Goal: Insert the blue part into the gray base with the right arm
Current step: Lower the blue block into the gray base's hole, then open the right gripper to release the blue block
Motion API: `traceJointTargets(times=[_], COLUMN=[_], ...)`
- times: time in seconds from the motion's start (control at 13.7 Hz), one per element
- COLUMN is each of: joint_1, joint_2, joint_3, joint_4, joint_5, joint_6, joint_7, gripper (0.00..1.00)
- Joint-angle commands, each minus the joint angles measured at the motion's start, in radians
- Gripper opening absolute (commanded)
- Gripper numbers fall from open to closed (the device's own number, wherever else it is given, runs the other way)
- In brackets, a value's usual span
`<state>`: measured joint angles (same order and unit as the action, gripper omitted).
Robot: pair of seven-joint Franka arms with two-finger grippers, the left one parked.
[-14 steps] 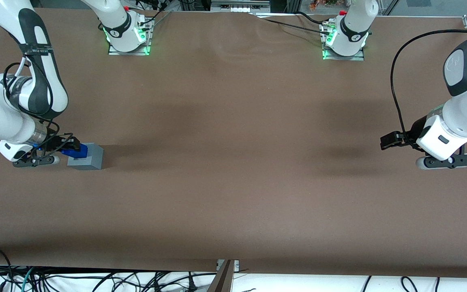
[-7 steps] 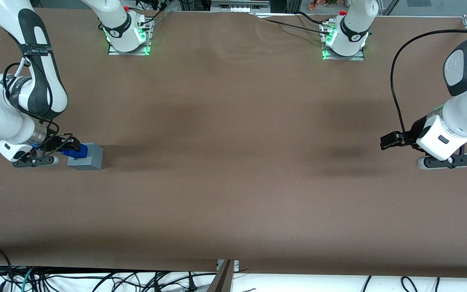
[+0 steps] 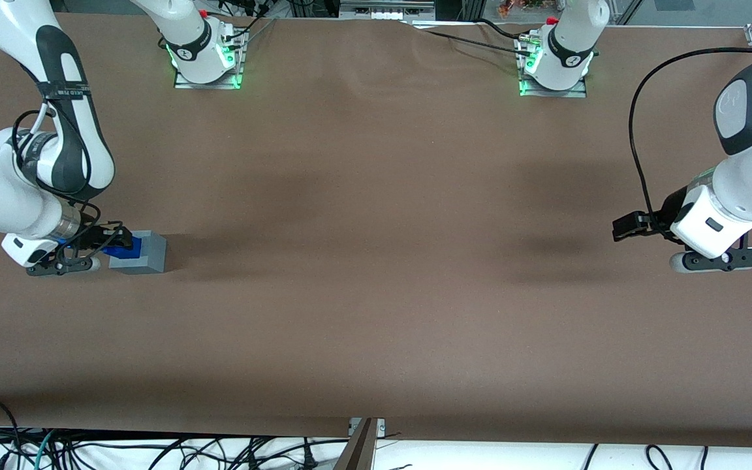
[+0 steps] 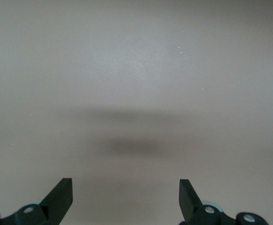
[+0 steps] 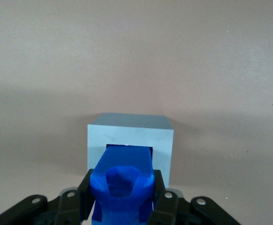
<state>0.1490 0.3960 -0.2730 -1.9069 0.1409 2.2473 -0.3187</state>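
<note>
The gray base (image 3: 144, 254) is a light grey cube standing on the brown table toward the working arm's end. The blue part (image 3: 119, 247) sits at the base's top, partly covered by the black fingers. My right arm's gripper (image 3: 107, 241) is shut on the blue part. In the right wrist view the blue part (image 5: 123, 183) is pinched between the two black fingers (image 5: 86, 187), and its leading end reaches into the square recess of the gray base (image 5: 131, 131). The gripper (image 5: 122, 187) hangs right over the base.
Two arm mounts with green lights (image 3: 206, 62) (image 3: 552, 68) stand along the table edge farthest from the front camera. Cables (image 3: 154, 450) lie below the table's near edge. Bare brown table (image 3: 376, 261) spreads from the base toward the parked arm.
The right arm has dropped a little and the blue part has sunk lower against the gray base. The base itself has stayed where it was.
</note>
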Motion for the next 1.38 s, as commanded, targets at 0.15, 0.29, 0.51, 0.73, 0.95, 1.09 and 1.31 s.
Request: traceJointTargets(times=[0.15, 0.29, 0.51, 0.73, 0.95, 1.09, 1.31], joint_1=[-0.006, -0.006, 0.003, 0.018, 0.024, 0.058, 0.082], joint_2=[0.056, 0.056, 0.056, 0.04, -0.022, -0.086, -0.195], joint_3=[0.008, 0.008, 0.008, 0.009, 0.011, 0.009, 0.009], joint_4=[0.022, 0.023, 0.029, 0.046, 0.048, 0.048, 0.049], joint_5=[0.026, 0.026, 0.028, 0.026, 0.026, 0.016, 0.008], joint_6=[0.015, 0.015, 0.014, 0.0, -0.044, -0.102, -0.214], joint_7=[-0.028, -0.026, -0.007, 0.029, 0.09, 0.147, 0.159], gripper=[0.48, 0.77, 0.98, 0.98, 0.98, 0.98, 0.99])
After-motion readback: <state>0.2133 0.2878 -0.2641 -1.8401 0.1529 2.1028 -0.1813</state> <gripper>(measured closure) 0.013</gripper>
